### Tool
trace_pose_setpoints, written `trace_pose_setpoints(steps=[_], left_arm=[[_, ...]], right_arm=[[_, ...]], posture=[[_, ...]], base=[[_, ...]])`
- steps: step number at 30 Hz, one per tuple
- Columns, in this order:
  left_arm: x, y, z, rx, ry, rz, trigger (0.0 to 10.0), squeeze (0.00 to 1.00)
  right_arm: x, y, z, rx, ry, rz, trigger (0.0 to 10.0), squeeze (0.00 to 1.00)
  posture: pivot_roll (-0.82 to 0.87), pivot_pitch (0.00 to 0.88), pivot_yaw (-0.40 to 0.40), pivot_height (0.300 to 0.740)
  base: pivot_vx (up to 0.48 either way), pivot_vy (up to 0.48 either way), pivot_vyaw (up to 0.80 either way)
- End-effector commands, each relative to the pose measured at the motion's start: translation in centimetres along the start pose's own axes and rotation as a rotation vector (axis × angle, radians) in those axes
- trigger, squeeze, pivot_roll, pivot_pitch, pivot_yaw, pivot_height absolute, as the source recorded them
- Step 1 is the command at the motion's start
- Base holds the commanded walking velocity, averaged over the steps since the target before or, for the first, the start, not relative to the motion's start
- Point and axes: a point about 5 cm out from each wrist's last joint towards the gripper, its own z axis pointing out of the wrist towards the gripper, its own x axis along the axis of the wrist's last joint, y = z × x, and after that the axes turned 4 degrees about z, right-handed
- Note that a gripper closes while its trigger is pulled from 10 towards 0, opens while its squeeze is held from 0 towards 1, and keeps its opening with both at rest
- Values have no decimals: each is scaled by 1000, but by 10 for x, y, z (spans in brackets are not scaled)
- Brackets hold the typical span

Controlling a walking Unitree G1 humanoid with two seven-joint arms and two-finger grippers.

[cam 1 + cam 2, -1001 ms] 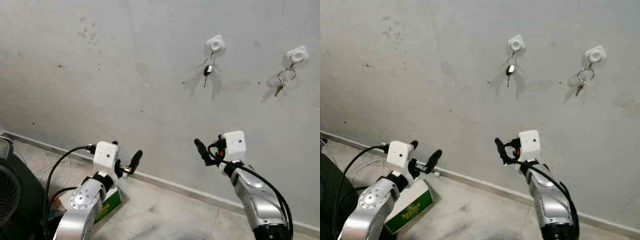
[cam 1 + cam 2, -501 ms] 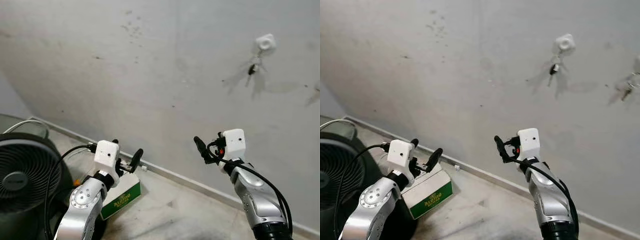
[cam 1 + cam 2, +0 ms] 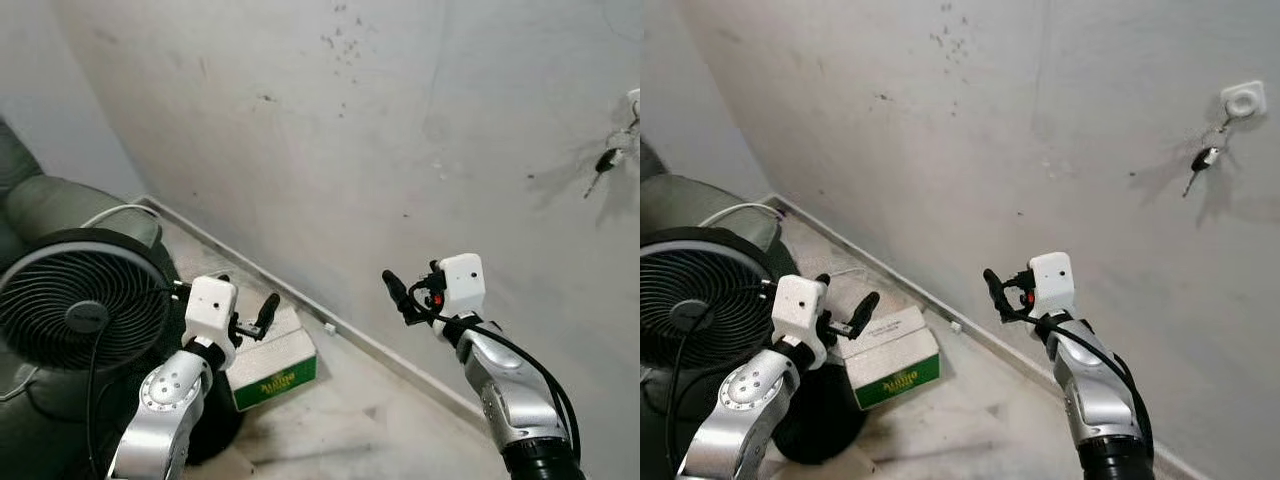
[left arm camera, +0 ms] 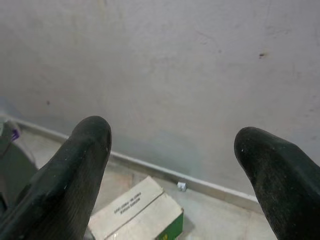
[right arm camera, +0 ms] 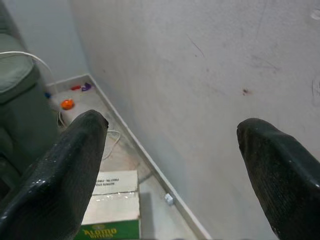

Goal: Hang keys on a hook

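**Hanging key high on the wall, both grippers empty**

Hanging from a small white square hook (image 3: pixel 1244 98) near the upper right edge of the grey wall (image 3: pixel 970 150) is a key (image 3: pixel 1203 160). It has a dark head and a thin silver blade, it is tilted a little, and a short ring joins it to the hook. Its shadow falls on the wall beside it.

The left gripper (image 3: pixel 245 318) is raised in front of the robot with its two black fingers spread apart and nothing between them; it points toward the foot of the wall. The right gripper (image 3: pixel 1002 297) is also raised, well below the key, and its fingers (image 5: pixel 70 170) are parted and hold nothing.

On the floor (image 3: pixel 970 420), close to the foot of the wall, lies a white and green box (image 3: pixel 890 356). Just beside it, toward the left edge of the floor, stands a black fan (image 3: pixel 75 315) with a round grille. Behind the fan is a grey-green sofa (image 3: pixel 45 205).
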Motion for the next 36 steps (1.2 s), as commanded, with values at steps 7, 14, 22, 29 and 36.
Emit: trace_pose_setpoints(steps=[7,14,22,29,36], left_arm=[[-13,-17,8,30,-79,20,10000,0],[-30,-39,18,75,-155,-5,10000,0],[-64,-61,23,131,-305,11,10000,0],[-110,-57,5,189,-517,-30,10000,0],[-143,-35,-14,188,-680,-76,10000,0]], right_arm=[[7,11,12,-28,15,-10,10000,0],[2,33,19,-124,-11,24,10000,0],[-15,55,18,-263,-90,72,10000,0],[-66,68,-5,-439,-295,147,10000,0],[-115,59,-35,-461,-508,133,10000,0]], posture=[[32,7,52,740],[30,1,41,740],[15,0,22,740],[-27,0,0,740],[-4,0,-11,740]], base=[[0,0,800],[0,0,141],[0,0,0],[0,0,0],[0,0,0]])
